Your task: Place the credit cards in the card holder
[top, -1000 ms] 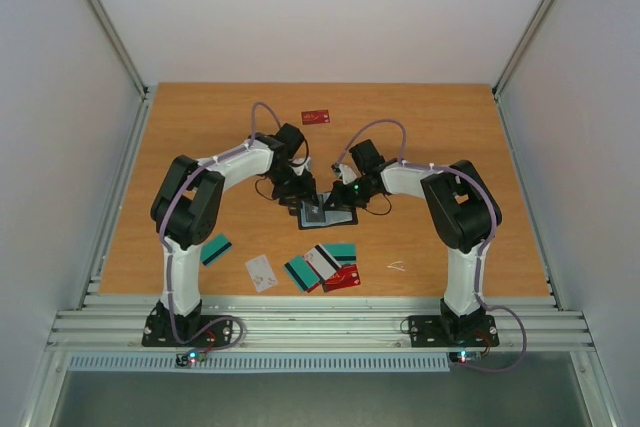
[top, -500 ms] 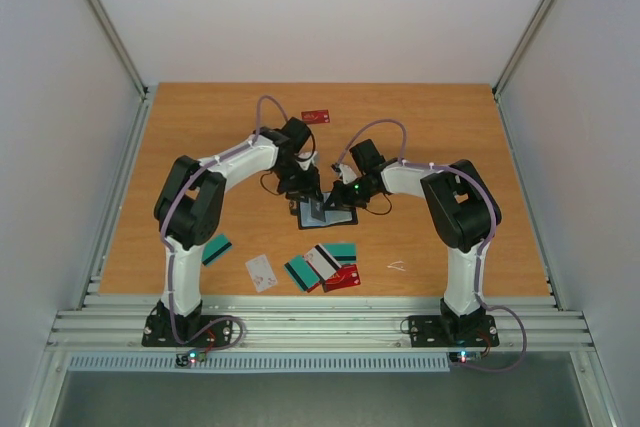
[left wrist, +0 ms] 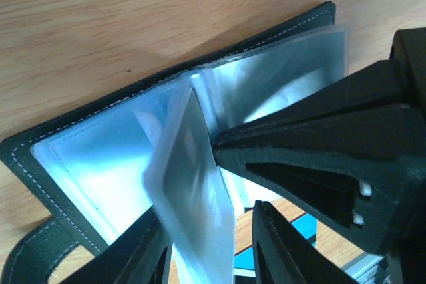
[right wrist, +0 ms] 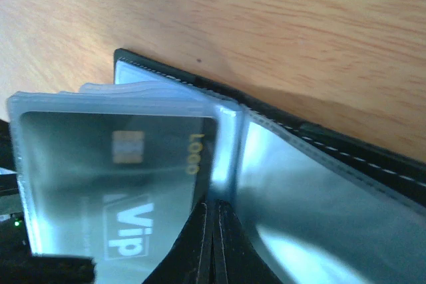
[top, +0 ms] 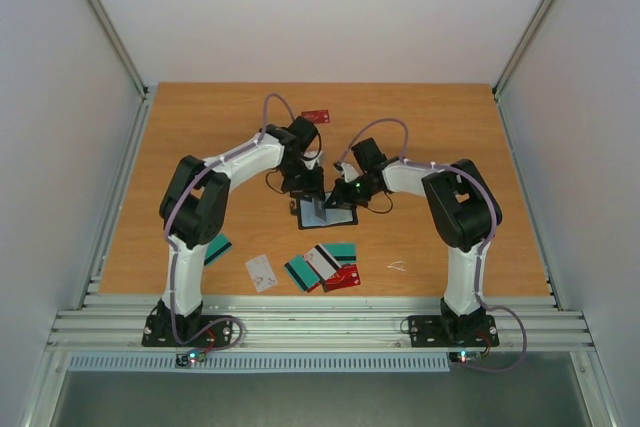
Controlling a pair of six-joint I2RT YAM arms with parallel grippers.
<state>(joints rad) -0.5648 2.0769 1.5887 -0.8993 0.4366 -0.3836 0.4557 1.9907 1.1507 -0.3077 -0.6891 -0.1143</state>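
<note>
**Meeting over the open holder (top: pixel 335 219)**

From above: finds the holder lying open around the middle of the table (top: pixel 450 127), with both arms folded in over it. Has the left arm rising from its near-left base, bent sharply at the elbow, forearm running far and right, wrist turned down so that the left gripper (top: pixel 313 202) points onto the holder's left half. Mirrors that on the right side: elbow high, forearm running left, right gripper (top: pixel 339 197) slanting down onto the holder's right half, just beside the other. Leaves loose cards (top: pixel 325 265) nearer the bases: an overlapping cluster of teal, white, red and black just near of the holder, a white card (top: pixel 262 272) left of that, a teal card (top: pixel 215 249) further left, partly under the left arm. Puts one red card (top: pixel 316 117) well apart at the far side.

Left wrist: looks down on a black cover with white stitching and clear sleeves. Catches one sleeve leaf (left wrist: pixel 193 191) standing up between the two fingers (left wrist: pixel 143 261), jaws part-way open astride it; cannot tell whether pressing it. Shows the right gripper's tip touching the base of that leaf from the right.

Right wrist: shows fingers closed tight together, nothing seen between them, tip pressed into the fold between sleeves. Shows, left of the tip, a dark Vip card (right wrist: pixel 113 164) already inside a raised clear sleeve, and to the right flat sleeves over the cover.
</note>
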